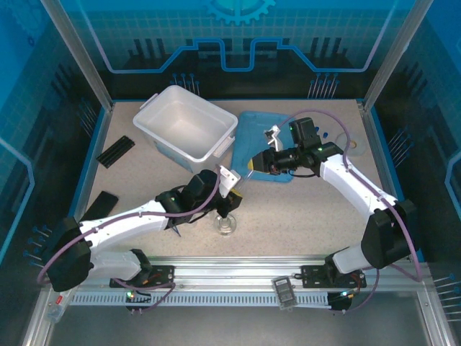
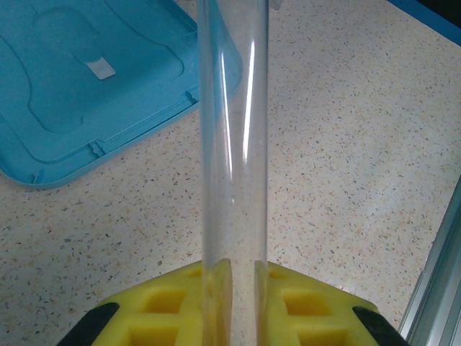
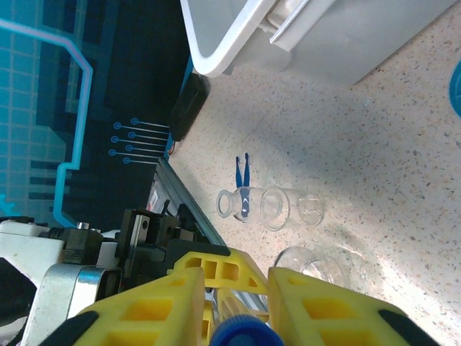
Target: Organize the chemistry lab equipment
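Observation:
A slim clear tube point(image 2: 232, 144) slants upward between the yellow fingers of my left gripper point(image 2: 243, 267), which is shut on its body. That gripper point(image 1: 232, 189) hangs over the table's middle. My right gripper point(image 1: 248, 164) meets it from the right. Its yellow fingers point(image 3: 166, 303) are closing around the tube's blue cap point(image 3: 245, 335). Beyond them on the table, a clear flask point(image 3: 266, 207) lies on its side. Thin blue tweezers point(image 3: 242, 173) lie partly behind it. A round glass beaker point(image 3: 317, 263) stands close by, also seen at beaker point(image 1: 226, 225).
An open white bin point(image 1: 189, 122) stands at the back left of the table, with a blue lid point(image 1: 256, 133) lying flat to its right. A black ridged strip point(image 1: 116, 151) lies at the far left. The metal rail point(image 1: 238, 277) runs along the near edge.

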Controlling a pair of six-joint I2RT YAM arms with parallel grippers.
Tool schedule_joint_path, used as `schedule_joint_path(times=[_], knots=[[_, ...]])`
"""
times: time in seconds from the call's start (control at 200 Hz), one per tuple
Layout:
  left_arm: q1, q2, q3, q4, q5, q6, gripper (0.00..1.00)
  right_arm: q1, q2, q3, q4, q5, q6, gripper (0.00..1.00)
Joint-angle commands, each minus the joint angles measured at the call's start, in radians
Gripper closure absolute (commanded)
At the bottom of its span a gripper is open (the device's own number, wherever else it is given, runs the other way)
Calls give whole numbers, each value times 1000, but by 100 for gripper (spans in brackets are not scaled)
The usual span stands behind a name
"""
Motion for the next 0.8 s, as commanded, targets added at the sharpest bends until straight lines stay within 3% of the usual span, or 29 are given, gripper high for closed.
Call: schedule_joint_path(times=[0.0,0.135,0.2,0.26,0.34,0.445,0.59,0.686,0.796], knots=[[-7,-24,-4,-8,-17,24,100,-12,-9,-8,7,-33,-14,75],[-6,-25,-4,-15,-25,24,100,-20,-12,-4,-4,-29,-23,93],[-6,-22,1,-24,-35,20,98,-23,-15,0,-11,-28,-28,97],[-6,-16,9,-40,-58,11,85,-26,-25,1,-14,-20,-33,97],[-6,-10,13,-49,-90,-11,57,-35,-40,7,-37,20,-43,97],[-6,-25,8,-38,-93,-30,46,-63,-73,13,-81,104,-56,96],[-5,-58,2,-30,-113,-57,35,-110,-141,16,-135,292,-66,97],[-4,-64,-1,-35,-135,-73,26,-126,-188,15,-169,484,-79,97],[3,-62,-4,-49,-148,-88,26,-130,-249,-3,-177,689,-85,96]])
